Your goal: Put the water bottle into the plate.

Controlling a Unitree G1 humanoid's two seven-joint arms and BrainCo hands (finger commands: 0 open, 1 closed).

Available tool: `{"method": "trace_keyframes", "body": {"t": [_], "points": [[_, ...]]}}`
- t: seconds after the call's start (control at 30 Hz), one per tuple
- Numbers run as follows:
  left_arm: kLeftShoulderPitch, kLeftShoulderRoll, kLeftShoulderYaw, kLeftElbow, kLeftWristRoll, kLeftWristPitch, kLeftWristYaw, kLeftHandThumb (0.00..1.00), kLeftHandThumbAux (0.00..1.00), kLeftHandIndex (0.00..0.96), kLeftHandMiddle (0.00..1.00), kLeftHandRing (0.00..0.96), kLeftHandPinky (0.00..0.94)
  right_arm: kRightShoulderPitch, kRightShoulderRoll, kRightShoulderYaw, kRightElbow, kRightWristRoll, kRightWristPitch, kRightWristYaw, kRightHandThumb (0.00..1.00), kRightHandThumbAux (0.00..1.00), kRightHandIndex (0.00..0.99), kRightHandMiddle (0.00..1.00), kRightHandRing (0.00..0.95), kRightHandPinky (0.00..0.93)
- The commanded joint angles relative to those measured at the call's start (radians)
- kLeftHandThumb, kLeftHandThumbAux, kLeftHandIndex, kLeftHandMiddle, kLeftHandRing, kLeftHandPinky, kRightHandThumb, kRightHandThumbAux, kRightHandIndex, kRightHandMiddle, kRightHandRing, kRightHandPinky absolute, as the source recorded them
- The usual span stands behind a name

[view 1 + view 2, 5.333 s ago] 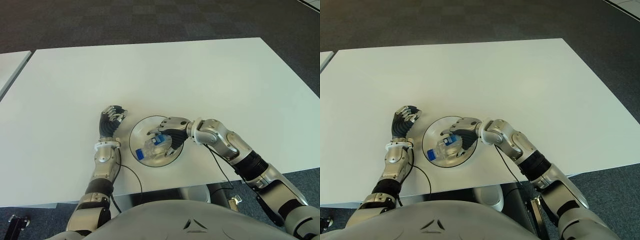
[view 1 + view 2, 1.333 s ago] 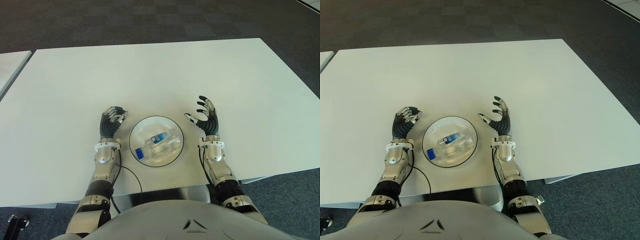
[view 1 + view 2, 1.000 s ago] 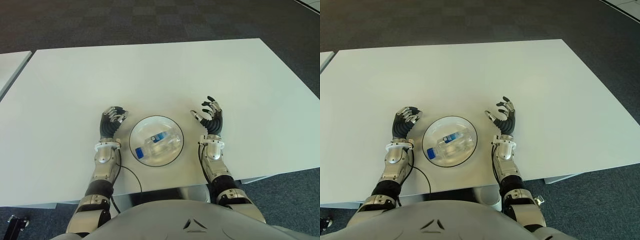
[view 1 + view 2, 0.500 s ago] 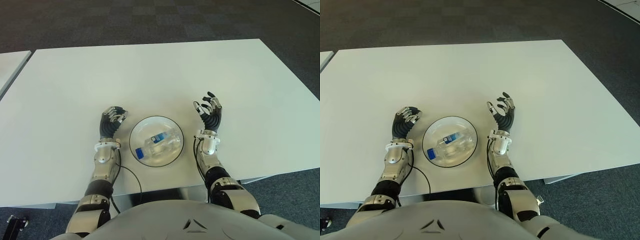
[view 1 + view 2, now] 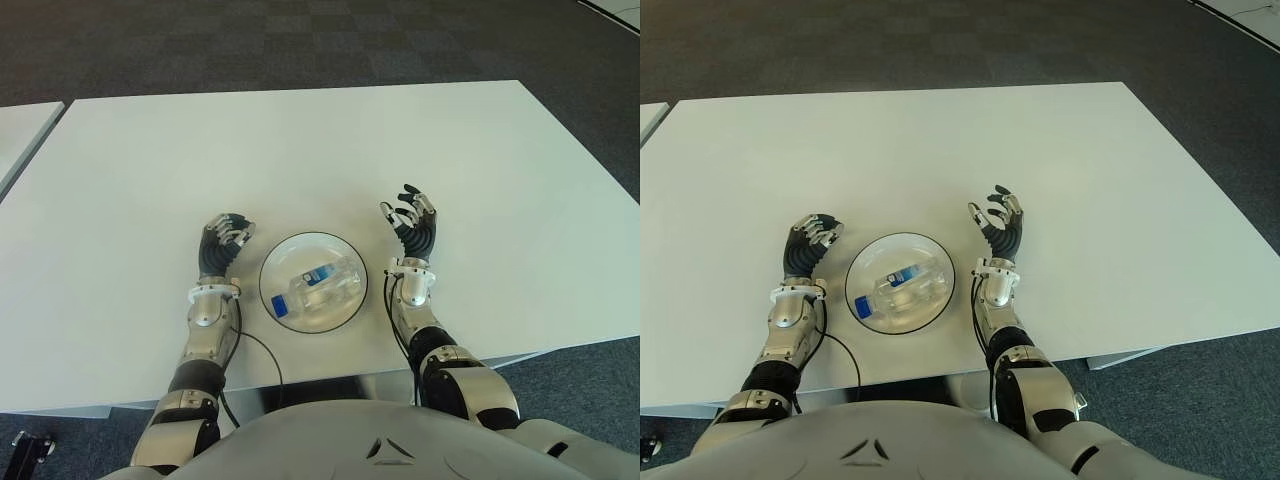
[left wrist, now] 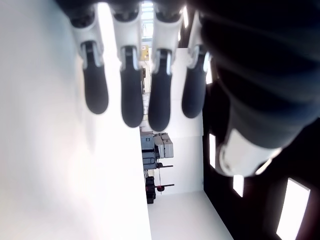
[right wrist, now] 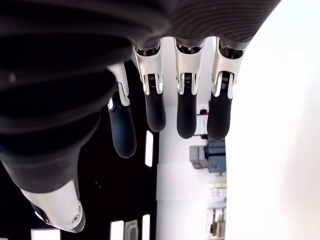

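A clear water bottle with a blue cap and blue label lies on its side inside the round glass plate near the table's front edge. My right hand shows just right of the plate, fingers relaxed and spread, holding nothing; the right wrist view shows its fingertips apart with the table and the room beyond. My left hand shows just left of the plate, fingers loosely curved and empty, as the left wrist view's fingertips confirm.
The white table stretches far back and to both sides. A second white table's corner shows at the far left. Dark carpet lies beyond. A black cable runs by the front edge under the left forearm.
My right hand let go of the bottle in the plate, drew back to the plate's right side and settled there with fingers spread. The left hand and the bottle stayed still.
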Motion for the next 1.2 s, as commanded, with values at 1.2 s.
{"method": "trace_keyframes", "body": {"t": [1.2], "points": [[0.028, 0.014, 0.011, 0.123, -0.009, 0.006, -0.035, 0.701, 0.717, 0.429, 0.470, 0.456, 0.445, 0.125, -0.084, 0.101, -0.144, -0.029, 0.415, 0.249, 0.708, 0.728, 0.433, 0.645, 0.652, 0.653]]}}
